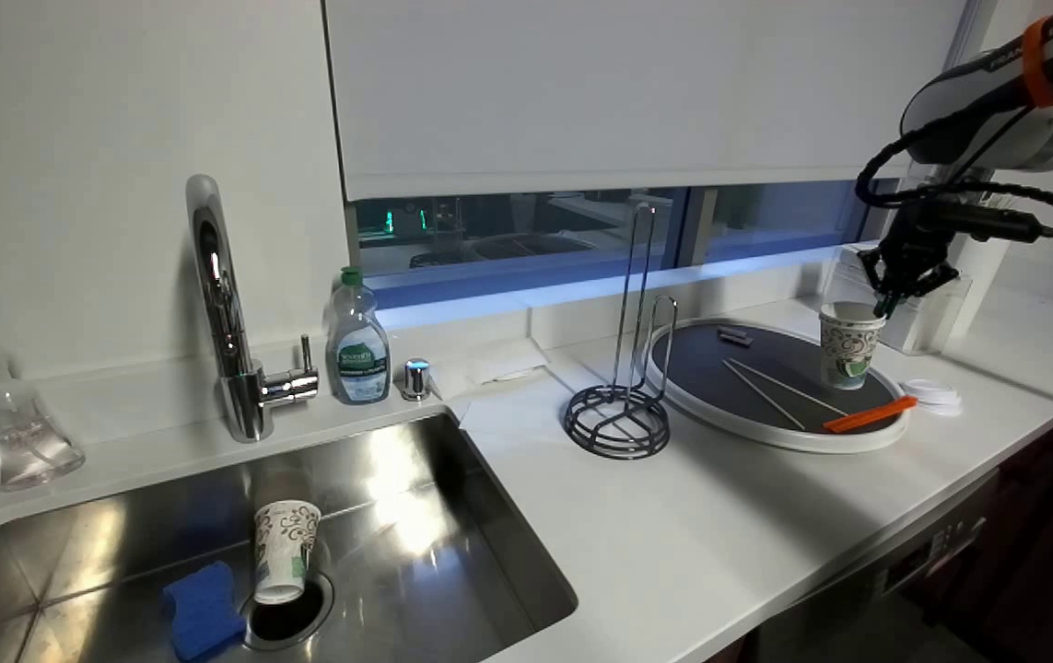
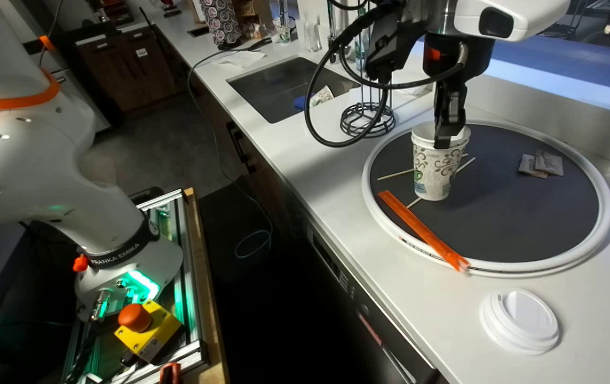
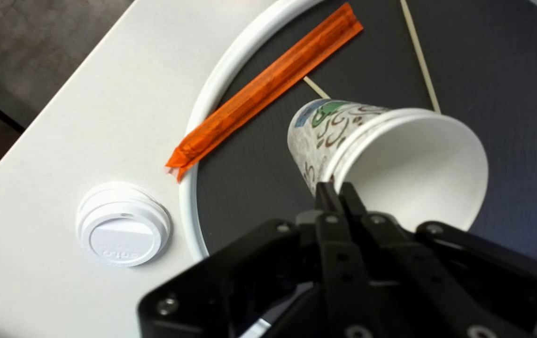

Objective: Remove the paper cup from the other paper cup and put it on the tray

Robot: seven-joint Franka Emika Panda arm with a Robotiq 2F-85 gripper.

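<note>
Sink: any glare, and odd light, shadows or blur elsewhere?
In an exterior view, bright reflections wash out patches of the sink, and a soft shadow falls on the counter; in an exterior view, part of the robot's base glows green; in the wrist view, the end effector looks slightly soft.

Below the gripper [image 3: 338, 188], the grey tray [image 2: 529, 218] rests on the white counter [image 1: 600, 534], which also bears white lids [image 2: 521, 321] near the gripper, a wire stand [image 1: 618, 423] farther off and a soap bottle [image 1: 361, 354] well away.
</note>
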